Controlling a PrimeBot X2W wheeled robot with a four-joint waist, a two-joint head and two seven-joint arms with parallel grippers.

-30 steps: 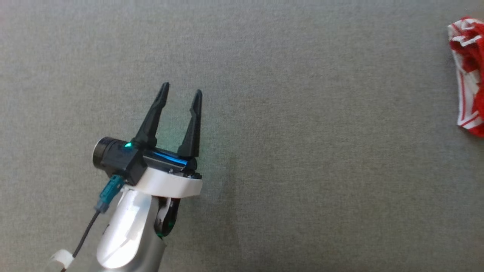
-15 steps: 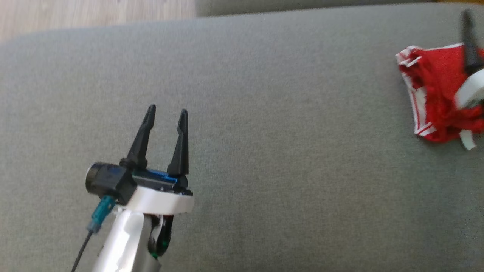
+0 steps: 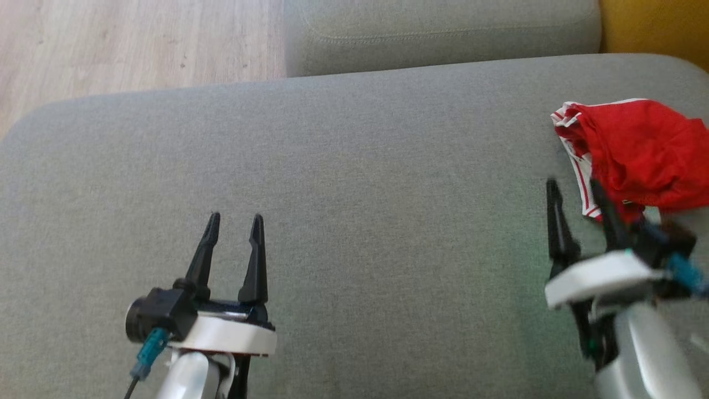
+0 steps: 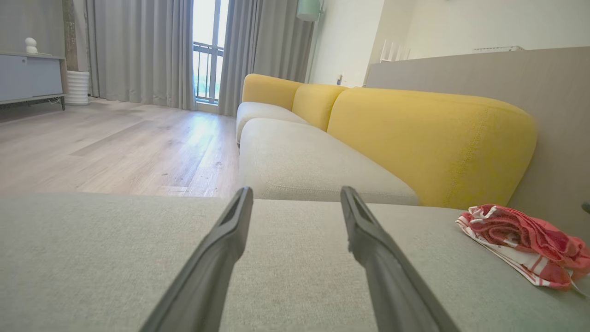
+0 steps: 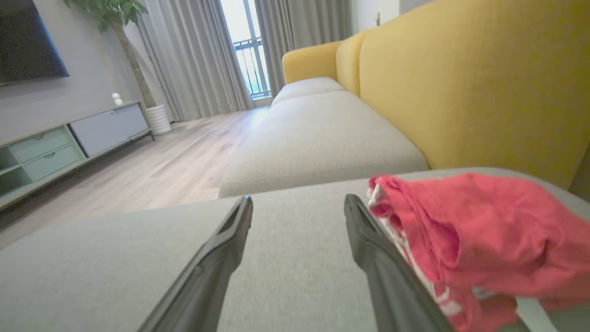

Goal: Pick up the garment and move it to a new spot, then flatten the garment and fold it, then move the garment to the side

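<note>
My right tool (image 3: 573, 185), prongs apart and empty like the left tool (image 3: 236, 217), hovers just beside the red garment (image 3: 637, 144) at its seven o'clock on the sofa (image 3: 354, 166), so I'd dip low and pinch a thick fold.

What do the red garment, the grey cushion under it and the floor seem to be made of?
Red garment: thin soft cloth, perhaps cotton knit, matte; it lies crumpled in loose folds, with white-striped trim. Grey cushion: woven upholstery fabric, matte; a fine speckled weave shows. Floor: pale wood or wood-look laminate, satin finish; plank lines and grain show.
</note>
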